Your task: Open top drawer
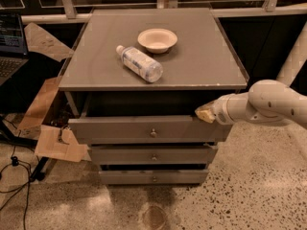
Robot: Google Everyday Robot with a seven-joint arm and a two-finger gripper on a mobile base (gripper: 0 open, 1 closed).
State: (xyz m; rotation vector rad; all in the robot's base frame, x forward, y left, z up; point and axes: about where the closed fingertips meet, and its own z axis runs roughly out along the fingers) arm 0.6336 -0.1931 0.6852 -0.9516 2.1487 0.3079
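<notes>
Unit: grey cabinet [201, 56], 3 drawers, seen from front and above.
Top drawer [120, 128]: uppermost of stack, directly under cabinet top. Front panel stands fwd of the top's edge; dark opening visible behind it. Partly open.
Knob [153, 133]: small, round, at ctr of top drawer front. Nothing touching it.
Gripper [205, 114]: at upper R corner of top drawer front, tip against or just at the panel's top edge; exact contact not determinable. Yellowish tip points L.
Grip state: closed.
Arm [268, 103]: white, enters from R side of view, approx. level with drawer top.
Middle drawer [120, 155]: below top drawer, front set slightly back from it.
Bottom drawer [124, 177]: lowest, set furthest back.
Bowl [157, 40]: pale, upright, on cabinet top, towards rear ctr.
Bottle [139, 63]: clear plastic, lying on side, just L-front of bowl, not touching it.
Cardboard [60, 145]: open box on floor, L of cabinet.
Laptop [12, 47]: far L edge, screen lit.
Floor [249, 190]: speckled, polished.
</notes>
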